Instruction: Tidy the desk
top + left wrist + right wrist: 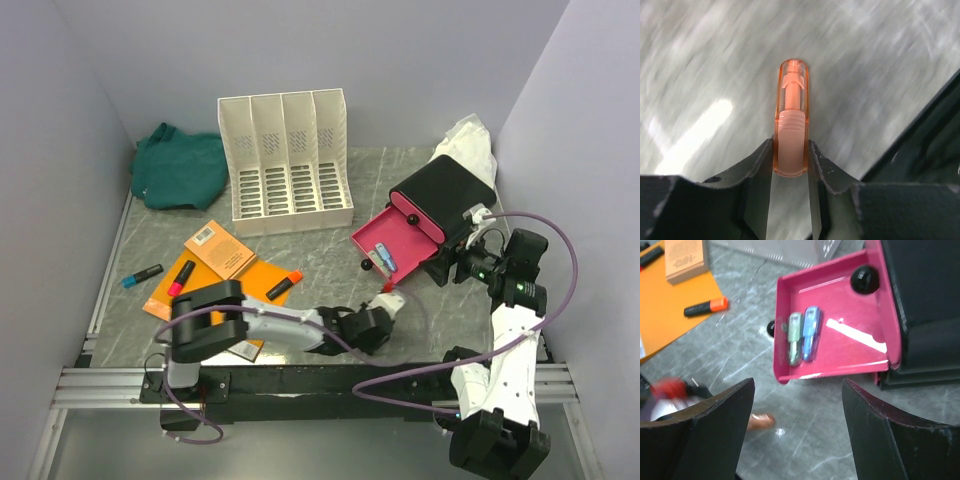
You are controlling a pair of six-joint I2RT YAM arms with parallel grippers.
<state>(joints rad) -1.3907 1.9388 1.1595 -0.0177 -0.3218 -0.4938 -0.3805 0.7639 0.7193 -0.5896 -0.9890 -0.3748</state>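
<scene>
The desk, a grey stone-look tabletop (330,255) with thin white veins, carries all the clutter. The left gripper (790,150) has its jaws closed on a translucent orange plastic marker (791,100), with the capped end pointing away from the wrist. I think this is so it can go tip-first into the open pink plastic drawer (850,347) of the black box (447,190), where a green marker (794,337) and a blue marker (811,332) lie side by side. The right gripper (798,385) hovers near the drawer front with its jaws wide apart and empty, perhaps to steady it. The tan booklet (686,260) on the orange folder (670,310) has print on it, too small to read.
</scene>
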